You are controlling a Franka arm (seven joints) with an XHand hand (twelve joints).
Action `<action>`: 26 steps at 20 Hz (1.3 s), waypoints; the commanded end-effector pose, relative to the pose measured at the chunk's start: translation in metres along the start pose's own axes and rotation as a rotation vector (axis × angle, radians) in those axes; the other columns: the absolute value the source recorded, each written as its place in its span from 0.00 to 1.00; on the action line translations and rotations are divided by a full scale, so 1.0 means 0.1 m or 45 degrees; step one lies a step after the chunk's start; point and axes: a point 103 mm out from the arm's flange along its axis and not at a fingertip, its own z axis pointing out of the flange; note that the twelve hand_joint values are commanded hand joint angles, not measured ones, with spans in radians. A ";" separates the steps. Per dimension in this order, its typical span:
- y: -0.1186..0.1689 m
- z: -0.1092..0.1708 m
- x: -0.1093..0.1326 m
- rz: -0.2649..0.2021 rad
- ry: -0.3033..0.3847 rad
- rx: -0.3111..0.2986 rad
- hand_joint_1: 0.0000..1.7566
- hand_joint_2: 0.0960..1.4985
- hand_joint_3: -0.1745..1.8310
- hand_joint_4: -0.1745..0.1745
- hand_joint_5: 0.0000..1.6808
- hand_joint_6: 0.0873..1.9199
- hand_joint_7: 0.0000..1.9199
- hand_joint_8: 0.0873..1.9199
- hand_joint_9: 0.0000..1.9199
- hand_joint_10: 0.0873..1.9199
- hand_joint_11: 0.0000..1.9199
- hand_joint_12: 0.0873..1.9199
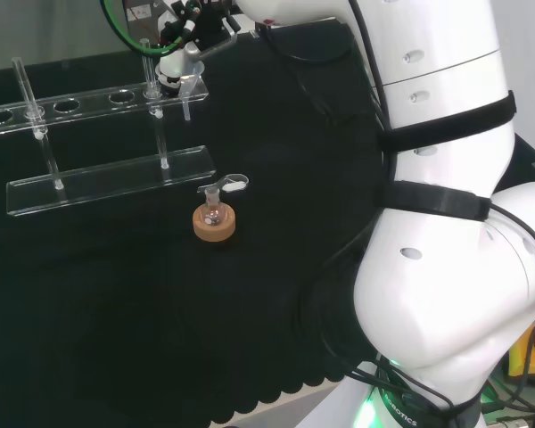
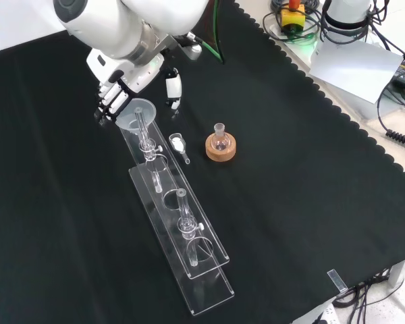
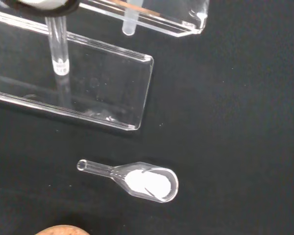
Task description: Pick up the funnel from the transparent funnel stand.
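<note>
I find the funnel (image 2: pixel 136 112) seated in the end hole of the transparent funnel stand (image 2: pixel 179 233), at the end nearest the arm; in the front view that is the stand's upper left end. Its cone faces up and its stem (image 1: pixel 186 111) hangs straight down through the hole, so the long axis is vertical, mouth up, tip toward the counter (image 2: pixel 310 202).

The hand (image 2: pixel 115 98) is at the funnel's rim, fingers curled about the cone on the side away from the camera in the front view. I judge it to be closed on the funnel, though the views do not let me confirm contact all round.

Handling, as I judge it: the piece looks thin-walled, clear, light and rigid, with a smooth surface that may slip, and it could crack if squeezed or knocked against the stand. The sound place to hold is the cone just under the rim, not the slender stem. It wants lifting straight up along its axis until the stem clears the hole; any tilt may jam the stem against the stand.

Also noted: a small glass scoop (image 3: pixel 137 177) holding white powder lies on the cloth near a cork ring (image 2: pixel 220 146) carrying a small flask.
</note>
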 end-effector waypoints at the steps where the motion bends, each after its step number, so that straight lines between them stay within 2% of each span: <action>1: 0.02 0.03 0.00 0.005 -0.021 -0.009 0.39 0.41 0.34 0.40 0.05 0.00 0.00 0.17 0.05 0.44 0.19 0.77; 16: 0.13 -0.03 0.04 0.010 -0.110 0.065 0.42 0.41 0.36 0.42 0.07 0.00 0.00 0.25 0.10 0.43 0.19 0.77; 26: 0.12 0.00 -0.01 0.019 -0.103 0.074 0.43 0.40 0.37 0.42 0.08 0.00 0.00 0.29 0.13 0.42 0.20 0.76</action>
